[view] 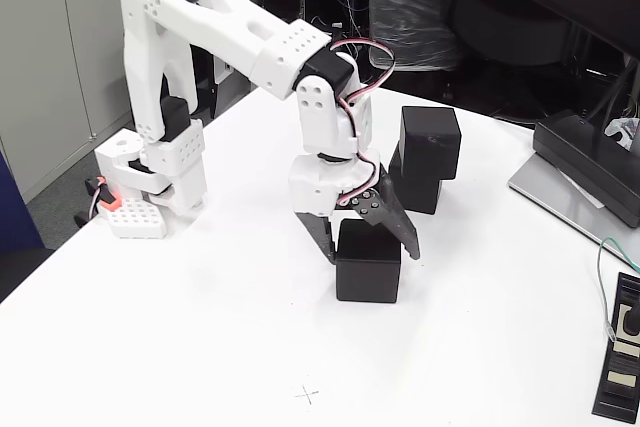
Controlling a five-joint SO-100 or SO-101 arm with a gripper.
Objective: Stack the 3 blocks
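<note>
Jaws spread wide, straddling top of near black cube point(368, 265) on white table point(200, 327); contact with cube sides unclear, so cannot tell if gripper point(368, 243) grips or merely brackets it. Behind, two more black cubes stacked: upper cube point(430, 143) on lower cube point(415, 190), upper offset rightward. Cubes counted: three. White arm point(230, 37) reaches down from base at left. No containers visible.
</note>
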